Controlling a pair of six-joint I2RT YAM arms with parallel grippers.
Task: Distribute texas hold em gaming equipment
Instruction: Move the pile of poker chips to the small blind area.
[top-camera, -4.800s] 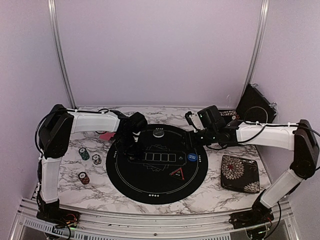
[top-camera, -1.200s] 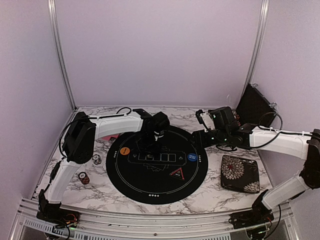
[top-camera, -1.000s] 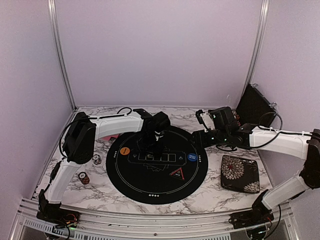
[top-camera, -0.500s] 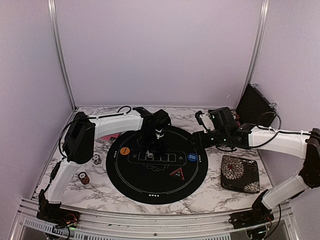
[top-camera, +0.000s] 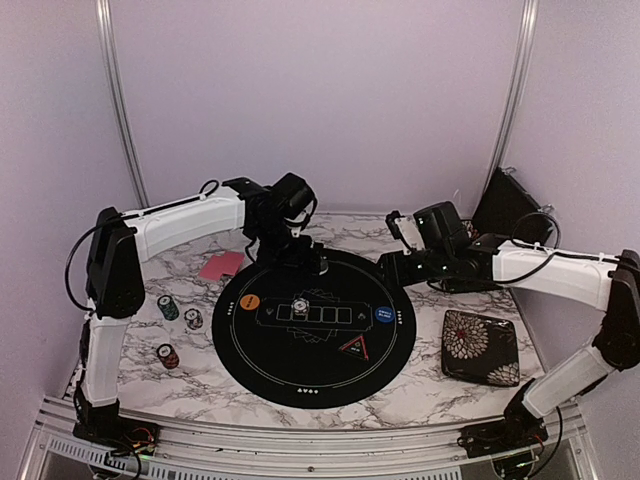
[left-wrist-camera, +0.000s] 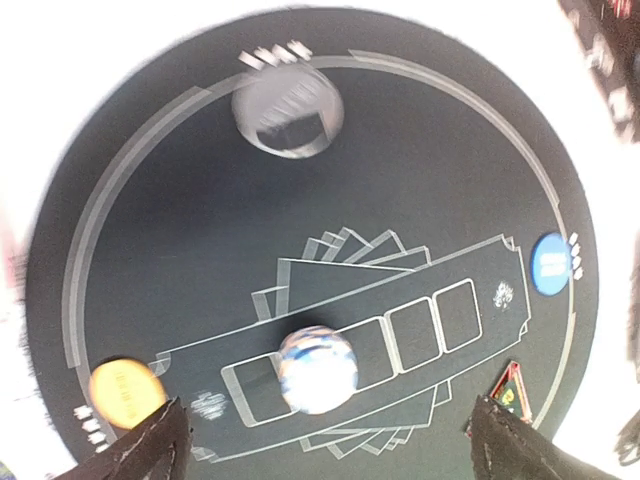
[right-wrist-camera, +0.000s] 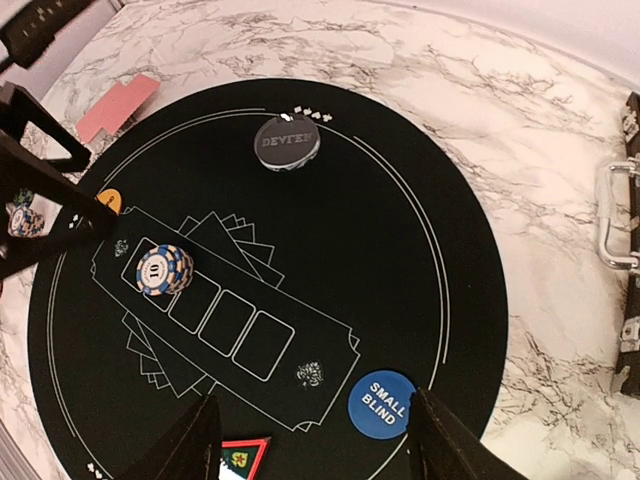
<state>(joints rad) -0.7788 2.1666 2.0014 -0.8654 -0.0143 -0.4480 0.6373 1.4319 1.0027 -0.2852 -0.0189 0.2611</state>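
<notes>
Risk: chips (right-wrist-camera: 164, 270) stand on mat (top-camera: 300, 375), second card box from left; I judge a low sweep by left fingers (left-wrist-camera: 150, 445) would topple them | left fingers spread, empty | right fingers (right-wrist-camera: 190, 440) spread, empty, beside mat

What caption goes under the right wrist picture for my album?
A striped chip stack sits on the black mat with the dealer button and blue button.

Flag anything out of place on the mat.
One chip stack sits on the printed card boxes of the mat, where cards would go; the other stacks stand off it on the left. Nothing else stands out.
</notes>
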